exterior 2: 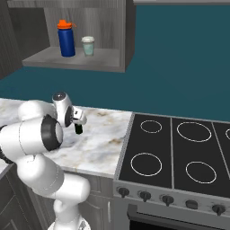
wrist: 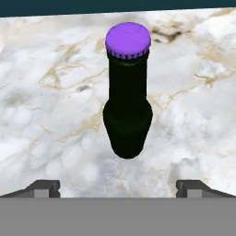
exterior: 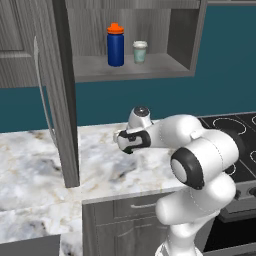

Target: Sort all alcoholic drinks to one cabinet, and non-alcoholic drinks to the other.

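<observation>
A: Item one: slim dark green glass bottle (wrist: 127, 106) with purple cap, standing upright on the white-and-gold marble counter (wrist: 50, 115), away from its edges. Touching anything?

B: Touching nothing but the counter. Two-finger gripper (wrist: 118, 186) hovering over it, jaws standing wide apart, holding nothing; bottle sitting between the lines of the dark fingertips (wrist: 44, 188), clear of both.

A: Item two: blue cylindrical bottle (exterior: 115, 45) with orange cap. Item three: small pale translucent cup (exterior: 140, 52) with white lid.

B: Both standing upright on the shelf of the open grey wooden cabinet (exterior: 165, 67), cup just beside the bottle, near the shelf's middle.
</observation>
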